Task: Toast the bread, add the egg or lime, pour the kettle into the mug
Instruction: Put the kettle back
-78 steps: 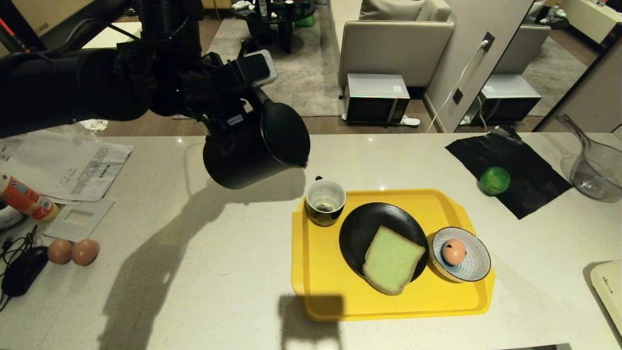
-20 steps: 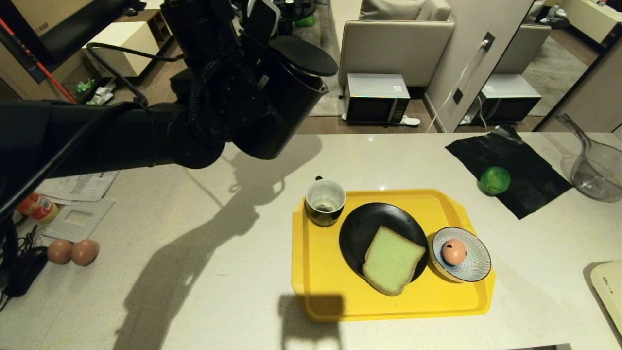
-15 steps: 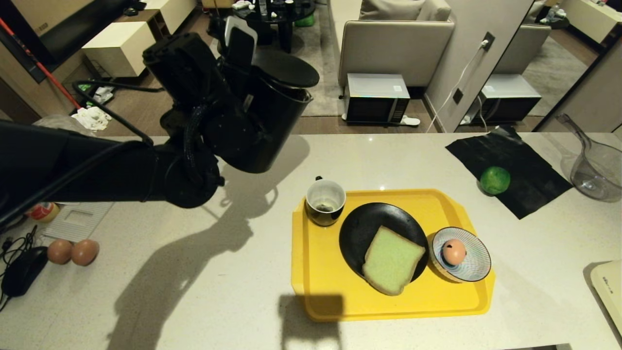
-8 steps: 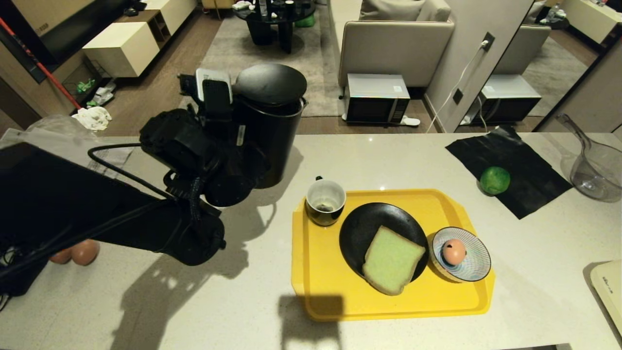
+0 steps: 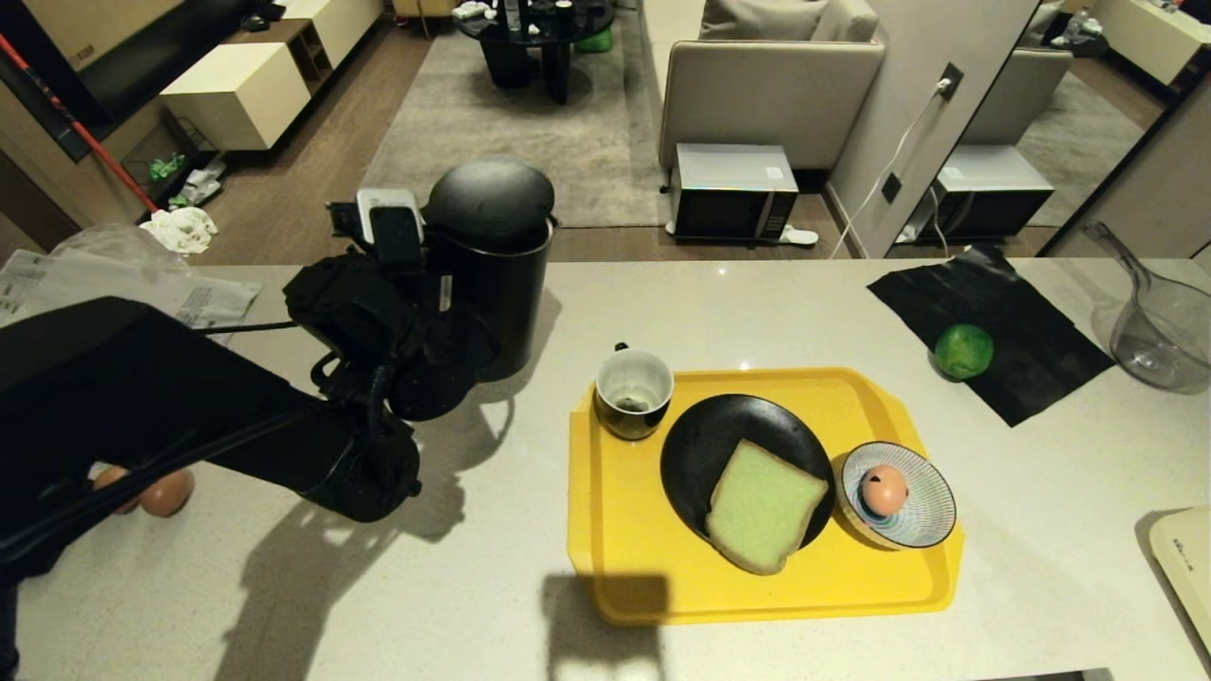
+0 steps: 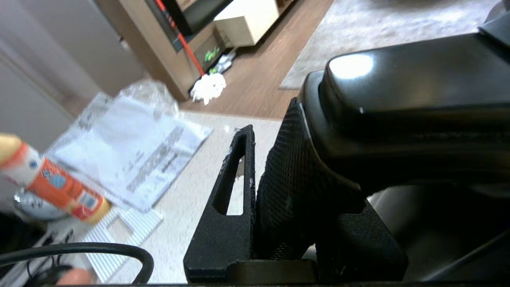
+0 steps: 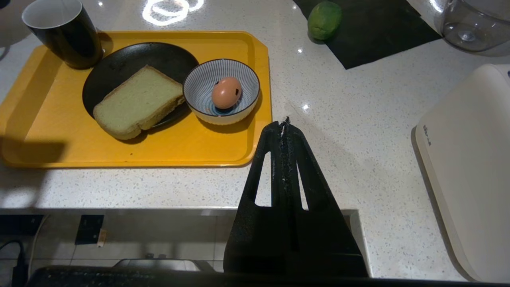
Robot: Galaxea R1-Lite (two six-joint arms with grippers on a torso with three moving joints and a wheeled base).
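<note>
The black kettle stands upright at the back of the counter, left of the tray; whether its base touches the counter I cannot tell. My left gripper is shut on its handle, reaching in from the left. The mug sits on the tray's back left corner. On a black plate lies the bread, and the egg rests in a striped bowl. Further right, the lime lies on a black mat. My right gripper hangs shut and empty over the counter's front edge, right of the tray.
A yellow tray holds the black plate and the striped bowl. Two brown eggs, papers and an orange bottle lie at the left. A clear jug and a white appliance stand at the right.
The kettle, earlier tipped with its spout over the mug, has been righted, carried left and back, and lowered toward the counter. My left arm sank with it. The right arm has not moved.
</note>
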